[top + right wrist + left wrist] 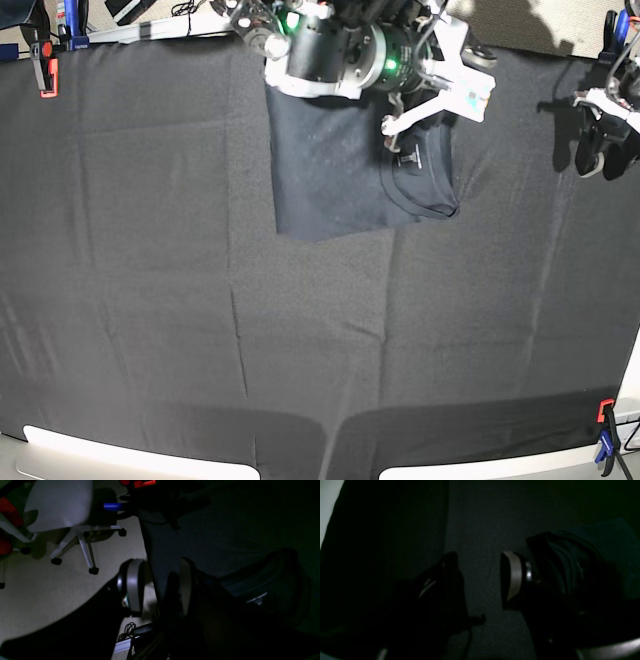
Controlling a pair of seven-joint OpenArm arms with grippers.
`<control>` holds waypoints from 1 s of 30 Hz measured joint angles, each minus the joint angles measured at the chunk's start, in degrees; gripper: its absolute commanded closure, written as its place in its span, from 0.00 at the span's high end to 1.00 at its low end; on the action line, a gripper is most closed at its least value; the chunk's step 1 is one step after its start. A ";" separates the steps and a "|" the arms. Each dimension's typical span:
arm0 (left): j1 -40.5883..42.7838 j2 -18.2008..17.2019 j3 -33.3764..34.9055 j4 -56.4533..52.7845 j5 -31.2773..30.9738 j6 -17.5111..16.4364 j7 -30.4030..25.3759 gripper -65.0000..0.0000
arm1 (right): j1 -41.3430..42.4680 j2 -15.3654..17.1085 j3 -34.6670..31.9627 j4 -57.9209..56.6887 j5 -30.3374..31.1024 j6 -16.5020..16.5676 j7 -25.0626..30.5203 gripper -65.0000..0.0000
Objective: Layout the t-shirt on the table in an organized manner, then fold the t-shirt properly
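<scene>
Nearest, taking the base view's bottom as the near side, pale strips (140, 462) run along the edge of the black-covered tabletop (150, 330). At the near corner on the view's right, a red-and-blue clamp (606, 430) sits on the border. From that near edge up to the t-shirt (325, 180) there's a broad stretch of open cloth, marked only by creases and soft shadows. Open room also runs out from the shirt toward the view's left edge, with a narrower strip on the other side, toward the left claw (480, 577).

The t-shirt lies in a compact, roughly rectangular shape near the middle of the far edge. Its near edge slants slightly, and the collar (432, 190) curves round at the view's right end, a small white label (410, 158) showing inside. The far part is hidden under the right arm, so I can't tell how close it comes to the tabletop's edge.

The right claw (161, 587) hangs over the collar end, its fingers parted with nothing between them. The left claw stands well apart from the shirt, over by the far corner on the view's right, also spread and empty. At the opposite far corner sits an orange-tipped clamp (48, 70). Past the tabletop's edge, the right wrist view shows pale floor (87, 600) and a grey wheeled chair (60, 505).
</scene>
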 measured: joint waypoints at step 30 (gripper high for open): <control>5.97 -0.02 37.35 -0.17 -10.95 -3.06 18.45 0.00 | 15.52 9.62 37.16 -22.43 -5.57 -2.60 7.98 0.00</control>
